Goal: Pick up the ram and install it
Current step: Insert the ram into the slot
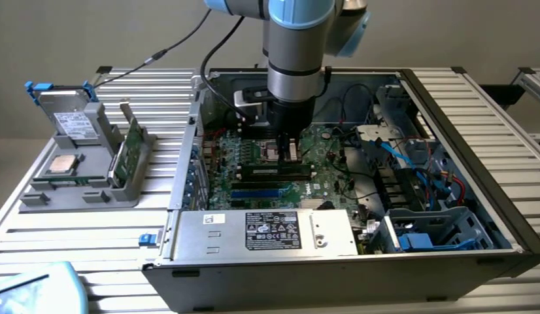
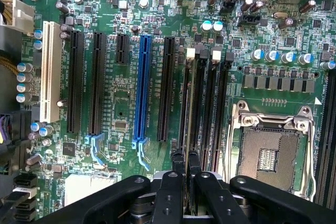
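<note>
No text can be read. Power supply (image 1: pixel 196 247) sticker (image 1: pixel 272 230), nearer the camera than the fingers (image 1: pixel 293 149): black-and-white print with logo marks, too small to read. Drive (image 1: pixel 61 101) label (image 1: pixel 74 123), well off to the exterior view's left of the fingers: illegible. Wrist view: white lettering on the board (image 2: pixel 121 108) beside the slots beyond the fingers (image 2: pixel 170 192), illegible. Ram (image 2: pixel 190 108) pinched between the fingers, edge-on, no label legible.

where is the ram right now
The ram is pinched edge-on in the end effector, lined along the black memory slots next to the open processor socket, inside the computer case in the exterior view's middle.
</note>
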{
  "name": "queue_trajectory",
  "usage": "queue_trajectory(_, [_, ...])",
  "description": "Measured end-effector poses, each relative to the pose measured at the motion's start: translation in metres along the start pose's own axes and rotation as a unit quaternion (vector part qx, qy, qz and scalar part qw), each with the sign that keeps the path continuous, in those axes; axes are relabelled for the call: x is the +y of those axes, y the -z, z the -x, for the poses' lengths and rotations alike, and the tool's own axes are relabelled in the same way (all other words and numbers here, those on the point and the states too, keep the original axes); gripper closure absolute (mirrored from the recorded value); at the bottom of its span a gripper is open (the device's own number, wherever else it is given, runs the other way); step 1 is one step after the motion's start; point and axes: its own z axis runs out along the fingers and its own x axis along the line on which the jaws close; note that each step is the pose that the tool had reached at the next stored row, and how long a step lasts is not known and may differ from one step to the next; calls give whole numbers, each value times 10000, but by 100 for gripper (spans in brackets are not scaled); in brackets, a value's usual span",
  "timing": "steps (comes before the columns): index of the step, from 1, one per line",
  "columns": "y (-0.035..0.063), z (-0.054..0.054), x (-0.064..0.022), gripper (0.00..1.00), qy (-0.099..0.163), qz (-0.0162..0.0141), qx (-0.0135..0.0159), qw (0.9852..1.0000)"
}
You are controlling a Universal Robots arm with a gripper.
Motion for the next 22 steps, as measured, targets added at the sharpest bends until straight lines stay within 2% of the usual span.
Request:
queue_trajectory(16, [-14,1,0,84,0,0,0,10000])
queue_trajectory(18, [-14,1,0,72,0,0,1,10000])
queue_trajectory(19, [-14,1,0,72,0,0,1,10000])
queue_trajectory(21, [-14,1,0,61,0,0,1,10000])
queue_trajectory(22, [-14,1,0,61,0,-1,1,10000])
